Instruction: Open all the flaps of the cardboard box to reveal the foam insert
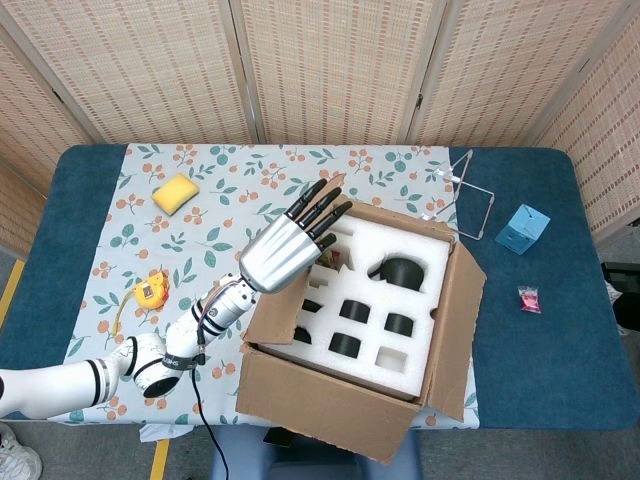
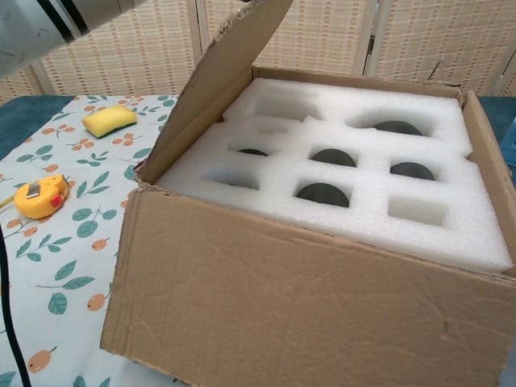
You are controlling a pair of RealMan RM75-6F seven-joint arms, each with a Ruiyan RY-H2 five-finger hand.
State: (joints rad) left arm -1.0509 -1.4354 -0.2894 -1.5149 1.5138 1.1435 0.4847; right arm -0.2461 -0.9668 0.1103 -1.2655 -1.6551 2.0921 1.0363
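The cardboard box (image 1: 340, 405) stands mid-table with its white foam insert (image 1: 425, 245) showing several dark cut-outs. My left hand (image 1: 283, 250) hovers over the box's left side, fingers straight and spread toward the back. The left flap (image 1: 272, 318) stands steeply raised beneath the hand; whether the palm touches it is hidden. In the chest view that flap (image 2: 214, 89) tilts up and leftward off the foam insert (image 2: 363, 181), and only my forearm (image 2: 48, 20) shows at the top left. The right flap (image 1: 462, 320) hangs outward. My right hand is in neither view.
A yellow sponge (image 1: 175, 192) and a yellow tape measure (image 1: 152, 290) lie on the floral cloth left of the box. A wire stand (image 1: 468, 195), a small blue box (image 1: 522, 228) and a pink packet (image 1: 529, 299) sit to the right.
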